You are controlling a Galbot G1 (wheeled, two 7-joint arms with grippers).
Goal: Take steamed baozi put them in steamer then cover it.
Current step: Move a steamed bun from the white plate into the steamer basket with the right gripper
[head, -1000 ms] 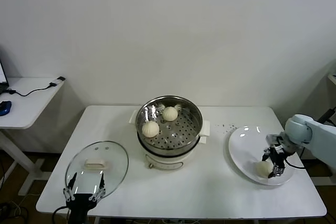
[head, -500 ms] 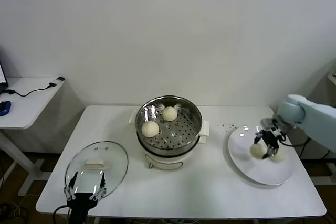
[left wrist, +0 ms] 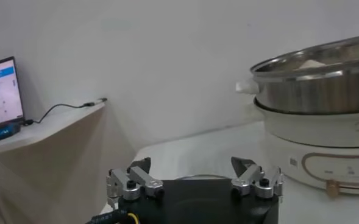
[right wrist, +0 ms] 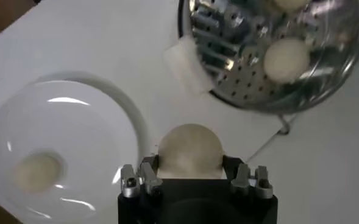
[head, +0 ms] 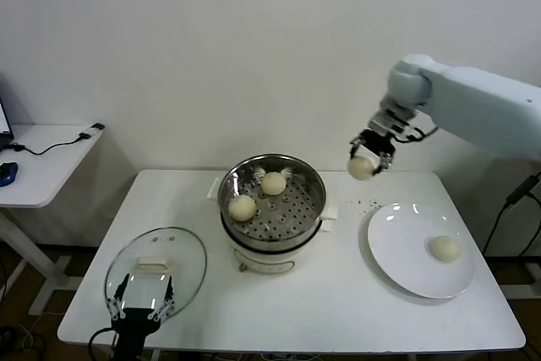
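Evidently soft and light, the bun (head: 361,167) sits pinched at its sides in the right pincer (head: 368,155), steamer (head: 272,200) below and beside.

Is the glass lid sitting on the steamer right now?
No, the glass lid lies flat on the table to the left of the open steamer, which holds two baozi.

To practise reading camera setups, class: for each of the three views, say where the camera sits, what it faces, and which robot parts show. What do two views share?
Head view: high, looking down at the table; right gripper holds a bun; left gripper by the lid.
Left wrist view: low, facing the back wall; own fingers.
Right wrist view: looking down; own gripper.
Shared: steamer, plate.
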